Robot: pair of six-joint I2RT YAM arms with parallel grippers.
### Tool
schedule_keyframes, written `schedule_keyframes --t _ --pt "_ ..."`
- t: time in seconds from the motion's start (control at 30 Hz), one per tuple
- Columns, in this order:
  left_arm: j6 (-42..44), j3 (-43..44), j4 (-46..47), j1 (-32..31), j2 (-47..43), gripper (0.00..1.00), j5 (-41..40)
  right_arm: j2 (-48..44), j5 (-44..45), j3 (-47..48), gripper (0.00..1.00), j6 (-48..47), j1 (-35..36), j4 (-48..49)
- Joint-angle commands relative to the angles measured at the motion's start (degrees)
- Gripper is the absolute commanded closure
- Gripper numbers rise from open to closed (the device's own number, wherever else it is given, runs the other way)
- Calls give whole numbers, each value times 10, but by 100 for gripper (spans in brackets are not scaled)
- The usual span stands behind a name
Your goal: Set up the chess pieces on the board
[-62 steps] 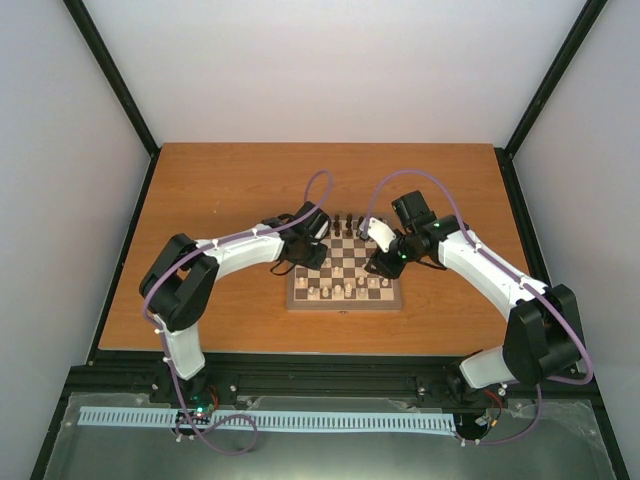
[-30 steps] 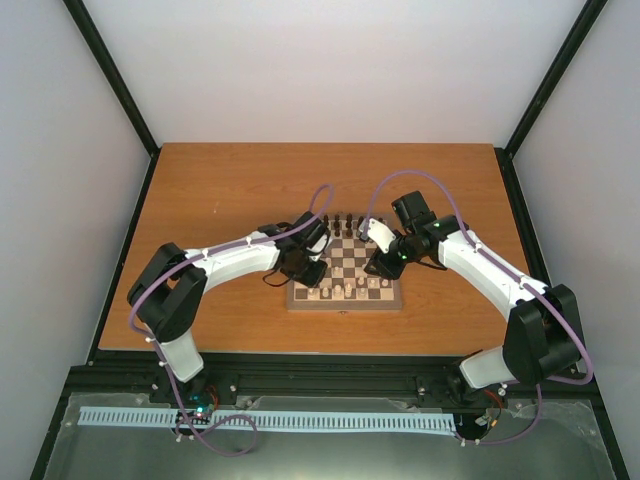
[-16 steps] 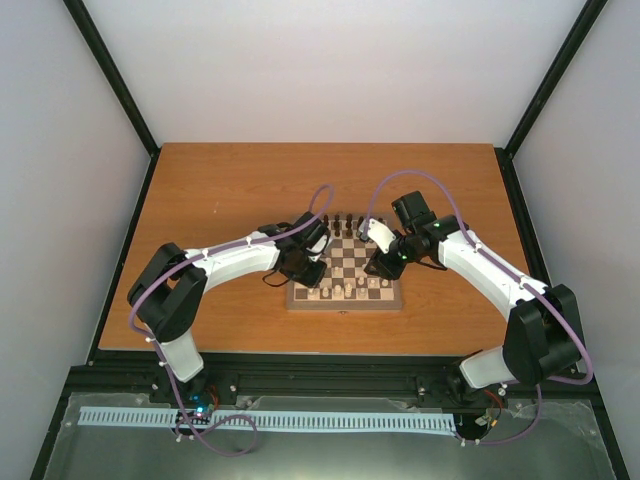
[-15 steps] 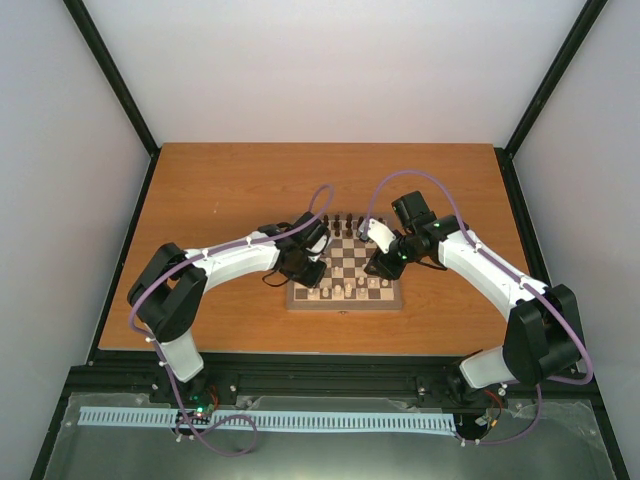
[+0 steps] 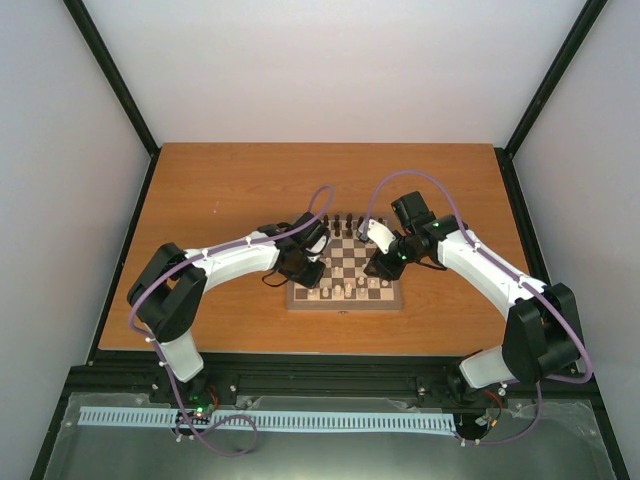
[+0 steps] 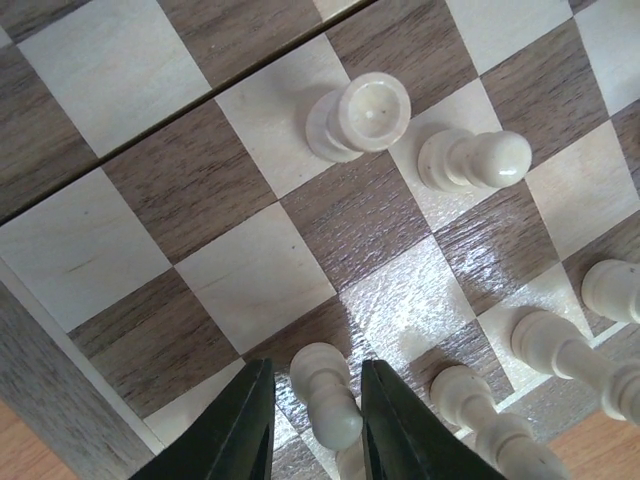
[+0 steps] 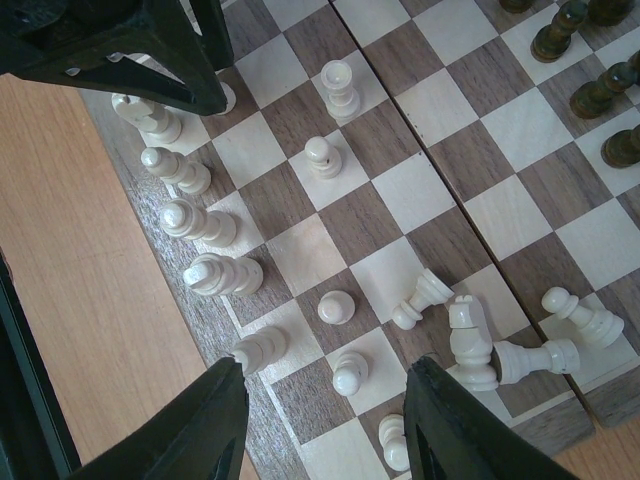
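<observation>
The board (image 5: pixel 352 247) lies mid-table, with dark pieces (image 5: pixel 345 220) along its far row and cream pieces (image 5: pixel 345 291) along its near rows. My left gripper (image 5: pixel 303 270) is low over the board's near-left corner. In the left wrist view it (image 6: pixel 318 375) is open narrowly, straddling an upright cream pawn (image 6: pixel 325 395) with slim gaps. My right gripper (image 5: pixel 378 266) hovers over the board's right side. In the right wrist view it (image 7: pixel 325 375) is partly open and empty above standing cream pawns (image 7: pixel 348 378). A cream knight (image 7: pixel 470 340) and other cream pieces (image 7: pixel 420 298) lie toppled.
Cream back-row pieces (image 7: pixel 200 222) stand in a line beside the board's border. A cream rook (image 6: pixel 360 115) and another pawn (image 6: pixel 475 160) stand ahead of the left fingers. Dark pieces (image 7: pixel 600 95) stand at the far side. Orange tabletop (image 5: pixel 220 190) surrounds the board.
The left arm swung toward the board's near-left corner in the last two seconds. The right arm has not moved.
</observation>
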Motion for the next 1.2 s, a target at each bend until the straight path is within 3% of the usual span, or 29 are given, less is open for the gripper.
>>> schedule_keyframes --t 0.0,0.23,0.67,1.17 --pt "7 26 12 -2 -27 71 2 -2 -9 -3 55 -7 -4 -1" --pt "8 44 43 -2 -38 68 4 -2 -8 -3 55 -8 -4 -1" --pt "11 95 53 -3 36 57 -41 -5 -5 -5 56 -8 -4 -1" --pt "1 118 73 -2 83 76 -57 -6 -5 -6 55 -10 -6 -1"
